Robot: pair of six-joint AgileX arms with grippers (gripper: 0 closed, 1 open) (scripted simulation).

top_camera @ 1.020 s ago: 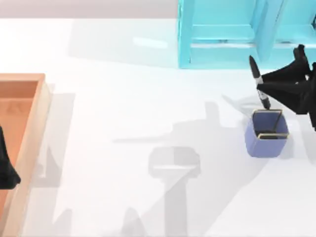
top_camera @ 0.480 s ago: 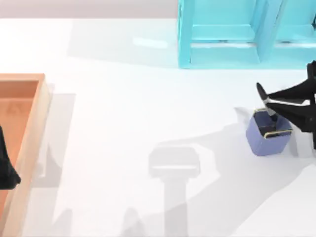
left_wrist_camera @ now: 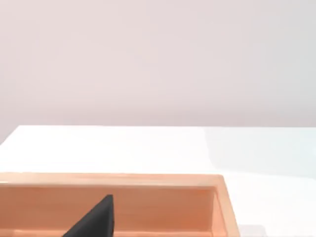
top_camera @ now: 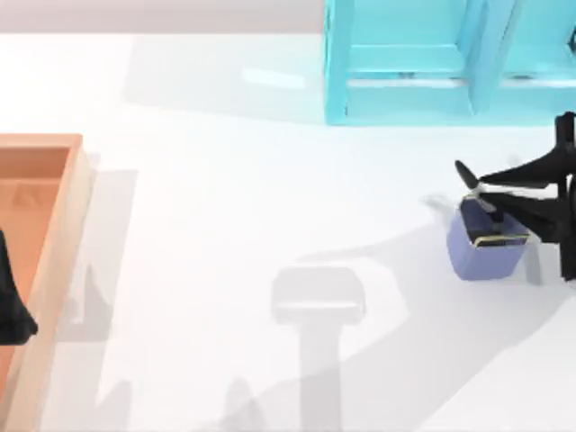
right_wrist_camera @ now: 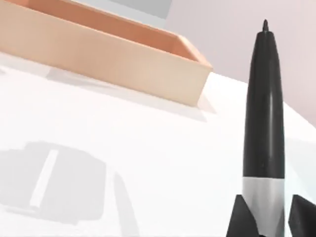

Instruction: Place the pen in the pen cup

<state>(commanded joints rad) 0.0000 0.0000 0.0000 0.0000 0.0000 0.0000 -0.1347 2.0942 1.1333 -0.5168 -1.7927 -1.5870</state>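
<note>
Holding: right tool (top_camera: 490, 184) clenched on the pen (top_camera: 472, 182), fingers on either side of the white band; right wrist view shows the two dark fingers (right_wrist_camera: 242, 219) flanking that band (right_wrist_camera: 263, 200)
Pen: black, slim, tilted, upper tapered end pointing up and to the left in the top view; lower end goes down into the mouth of the pen cup, how deep cannot be told, arm covers it
Pen cup: periwinkle-blue pen cup (top_camera: 481, 252) with gold wire rim, standing on the tabletop at the right side, near of the turquoise shelf unit; partly covered by the right arm from the right
Right arm: reaches in from the right edge, tool directly above the cup's far rim
Left tool: (top_camera: 13, 315) parked at the far left edge over the orange tray; one dark finger (left_wrist_camera: 94, 222) seen in the left wrist view, open or closed cannot tell
Tray: orange wooden tray (top_camera: 54, 234) at left side of tabletop, well apart from the cup; also seen far off in the right wrist view (right_wrist_camera: 118, 57)
Shelf unit: turquoise shelf unit (top_camera: 405, 63) at the far right
Tabletop: white tabletop (top_camera: 252, 198), arm shadows across the middle
</note>
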